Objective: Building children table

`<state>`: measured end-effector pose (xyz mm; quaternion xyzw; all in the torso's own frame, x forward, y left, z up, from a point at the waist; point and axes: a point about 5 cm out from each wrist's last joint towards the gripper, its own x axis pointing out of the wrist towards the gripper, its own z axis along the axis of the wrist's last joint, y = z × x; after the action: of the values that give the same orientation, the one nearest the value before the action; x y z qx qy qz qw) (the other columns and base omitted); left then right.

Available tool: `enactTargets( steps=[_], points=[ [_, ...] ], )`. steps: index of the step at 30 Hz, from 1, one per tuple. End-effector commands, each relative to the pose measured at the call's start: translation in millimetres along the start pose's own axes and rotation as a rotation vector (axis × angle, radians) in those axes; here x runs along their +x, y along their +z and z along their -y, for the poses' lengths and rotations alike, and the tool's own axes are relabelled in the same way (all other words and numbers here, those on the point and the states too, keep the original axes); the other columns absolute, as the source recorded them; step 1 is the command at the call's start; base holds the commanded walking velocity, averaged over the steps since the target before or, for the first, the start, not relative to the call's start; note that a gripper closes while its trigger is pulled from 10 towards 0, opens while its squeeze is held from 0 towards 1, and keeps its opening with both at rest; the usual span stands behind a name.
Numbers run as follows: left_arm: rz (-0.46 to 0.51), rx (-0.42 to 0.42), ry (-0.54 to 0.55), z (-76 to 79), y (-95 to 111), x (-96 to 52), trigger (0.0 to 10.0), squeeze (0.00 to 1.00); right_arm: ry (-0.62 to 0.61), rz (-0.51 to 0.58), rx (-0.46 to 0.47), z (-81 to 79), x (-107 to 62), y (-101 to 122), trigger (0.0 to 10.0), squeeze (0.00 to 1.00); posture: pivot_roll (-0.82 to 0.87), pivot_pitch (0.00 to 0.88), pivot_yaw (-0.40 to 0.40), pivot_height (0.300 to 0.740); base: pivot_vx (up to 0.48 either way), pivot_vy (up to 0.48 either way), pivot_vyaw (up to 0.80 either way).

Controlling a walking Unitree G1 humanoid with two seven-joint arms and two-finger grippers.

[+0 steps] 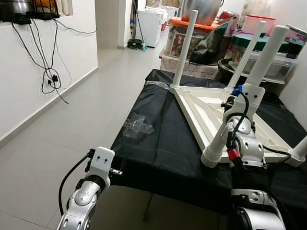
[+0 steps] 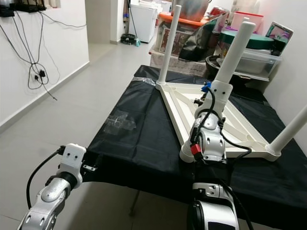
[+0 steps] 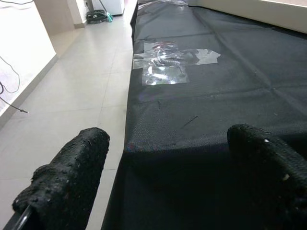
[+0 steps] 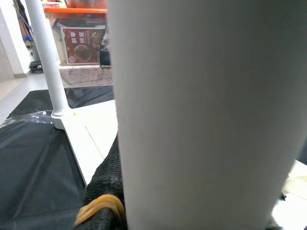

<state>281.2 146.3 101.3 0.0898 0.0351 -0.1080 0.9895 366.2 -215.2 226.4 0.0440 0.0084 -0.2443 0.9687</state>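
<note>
Black cloth carries the upturned tabletop at right. Right gripper clenches its near leg; left gripper gapes, empty. Legs look stiff, smooth, light: hold low, near the socket.

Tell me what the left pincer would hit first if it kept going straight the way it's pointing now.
Probably the near edge of the black cloth over the work surface. The left pincer is open, its fingers level with that edge. Beyond it lies a clear plastic wrapper, though depth is hard to judge.
</note>
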Motion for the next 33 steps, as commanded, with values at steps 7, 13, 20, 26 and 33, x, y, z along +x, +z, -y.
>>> enactTargets(
  steps=[7,13,20,26,33],
  points=[
    [-0.007,0.003,-0.015,4.3,-2,1.1,10.0,0.00,0.019,-0.136,-0.052,-1.5,-6.8,-30,10.0,0.36,0.09,0.000,-0.151,0.740,0.000,0.000,0.00],
    [0.007,-0.003,-0.016,3.6,1,1.3,10.0,0.00,0.043,-0.114,-0.057,-6.5,-7.8,-21,10.0,0.00,0.09,0.000,-0.153,0.740,0.000,0.000,0.00],
    [0.010,0.002,-0.019,3.8,1,0.7,10.0,0.00,0.051,-0.066,-0.039,-7.8,-10.2,-11,10.0,0.36,0.10,0.000,-0.153,0.740,0.000,0.000,0.00],
    [0.011,0.003,-0.022,3.4,1,0.2,10.0,0.00,0.052,-0.027,-0.007,-5.5,-13.7,0,10.0,0.33,0.09,0.000,-0.145,0.740,0.000,0.000,0.00],
    [0.011,0.007,-0.031,4.0,1,0.0,10.0,0.00,0.105,0.058,0.011,0.8,-19.4,18,10.0,1.00,0.09,0.000,-0.137,0.740,0.000,0.000,0.00]
  ],
)
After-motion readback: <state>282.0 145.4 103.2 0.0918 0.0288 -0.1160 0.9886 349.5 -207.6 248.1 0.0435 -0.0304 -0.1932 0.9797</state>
